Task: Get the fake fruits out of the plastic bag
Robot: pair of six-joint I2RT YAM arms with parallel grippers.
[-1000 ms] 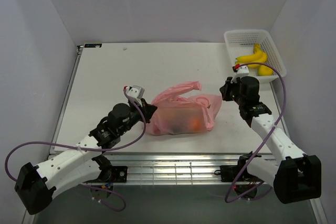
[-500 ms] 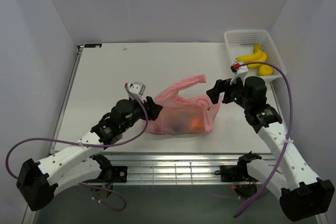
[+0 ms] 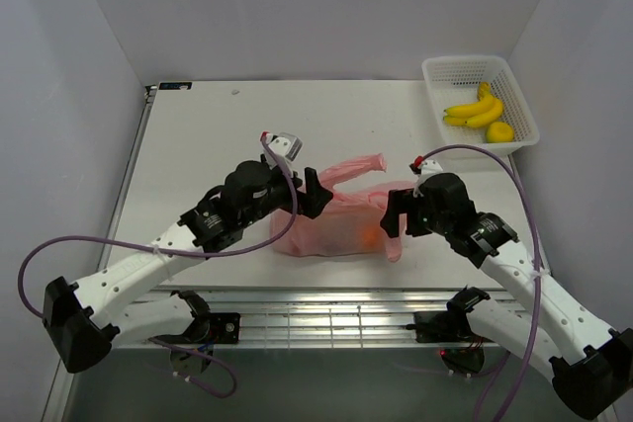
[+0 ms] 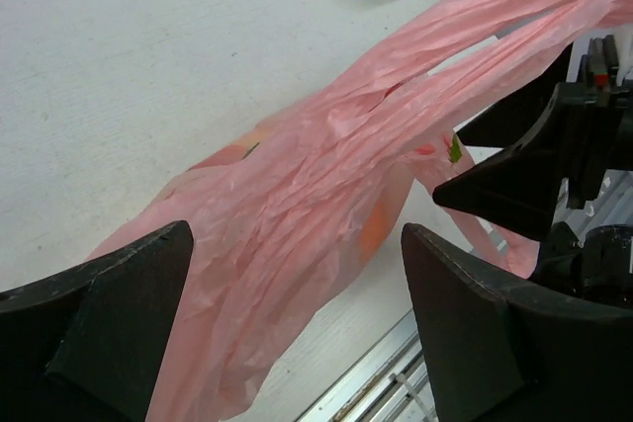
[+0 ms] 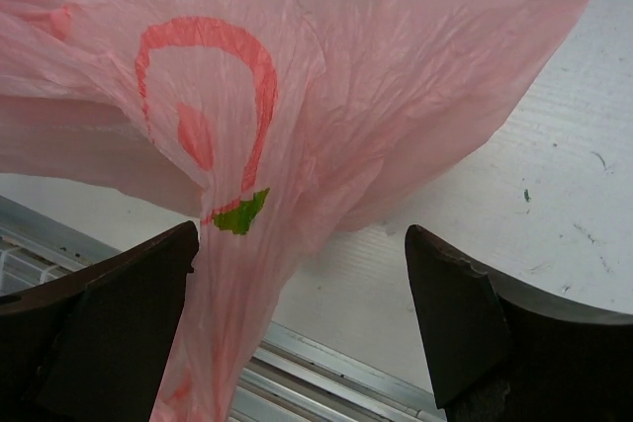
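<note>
white table (image 3: 198,135), boxed in by pale walls (image 3: 297,7): the pink bag (image 3: 341,224) lies near the front edge between the two arms, its twisted handles (image 3: 358,162) drawn up and toward the far right. an orange fruit (image 3: 368,235) glows through the film at the bag's right end; whatever else is inside cannot be made out. the left gripper (image 3: 315,197) sits at the bag's upper left, jaws wide. its wrist camera shows crumpled pink film running between the two fingers (image 4: 119,294), neither clearly pressing on it. the right gripper (image 3: 394,212) is at the bag's right end, jaws also spread wide. from its wrist camera, a fold of the bag with a red outline and a green leaf print (image 5: 239,212) hangs down between the fingers (image 5: 465,323), closer to the one on the left of that view; whether it touches cannot be told. in the far right corner, well apart from the bag, a white lattice basket (image 3: 435,68) holds a bunch of bananas (image 3: 475,111) and, just beside them at the near end, a small yellow fruit (image 3: 500,131).
</note>
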